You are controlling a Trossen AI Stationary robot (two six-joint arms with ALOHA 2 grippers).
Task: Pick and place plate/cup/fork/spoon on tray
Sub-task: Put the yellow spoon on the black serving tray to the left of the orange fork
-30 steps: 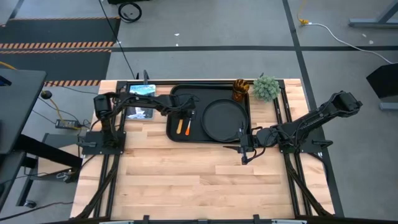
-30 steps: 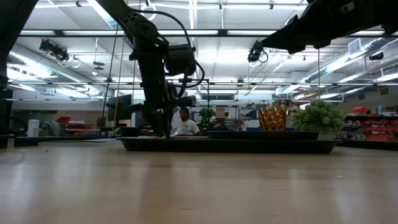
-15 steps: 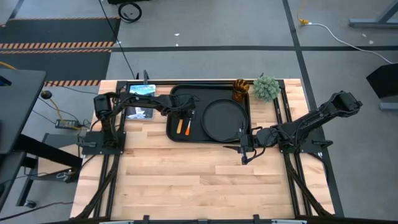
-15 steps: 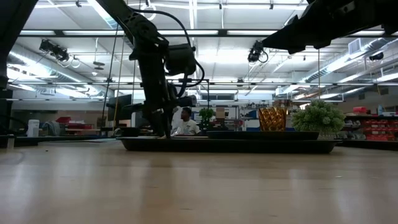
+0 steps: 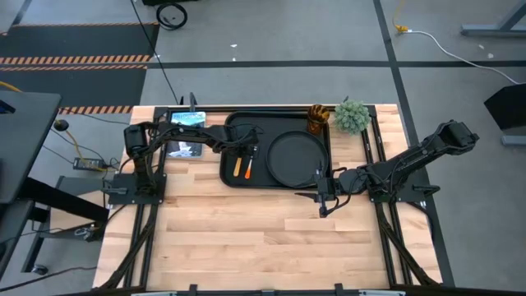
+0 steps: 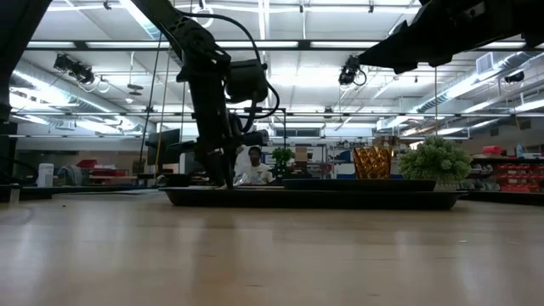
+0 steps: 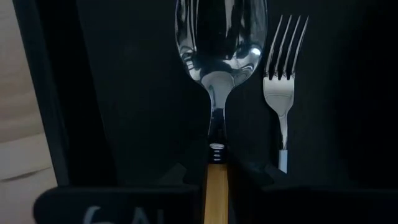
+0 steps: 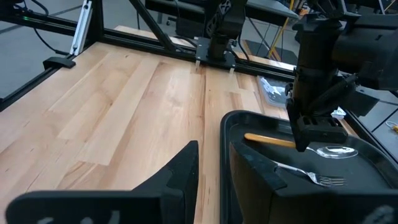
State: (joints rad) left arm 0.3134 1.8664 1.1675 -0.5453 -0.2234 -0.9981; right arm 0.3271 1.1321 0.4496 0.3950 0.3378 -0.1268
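The matte black tray (image 5: 275, 150), rectangular with rounded corners and a raised rim, lies on the pale wood table (image 5: 246, 230). In it sit the round black plate (image 5: 297, 158), the fork (image 7: 283, 93) with shiny tines, and the spoon (image 7: 219, 56) with its polished bowl and amber handle. The left gripper (image 5: 245, 154) is clenched on the spoon handle, the spoon lying flat. The translucent amber cup (image 5: 317, 120) stands inside the tray's far corner, beside a bushy plant (image 5: 352, 115). The right gripper (image 5: 321, 197), fingers parted, hovers off the tray's near corner.

spoon (image 7: 220, 50): glossy metal bowl | tray (image 7: 124, 93): matt black, likely plastic | table (image 5: 246, 230): pale wood
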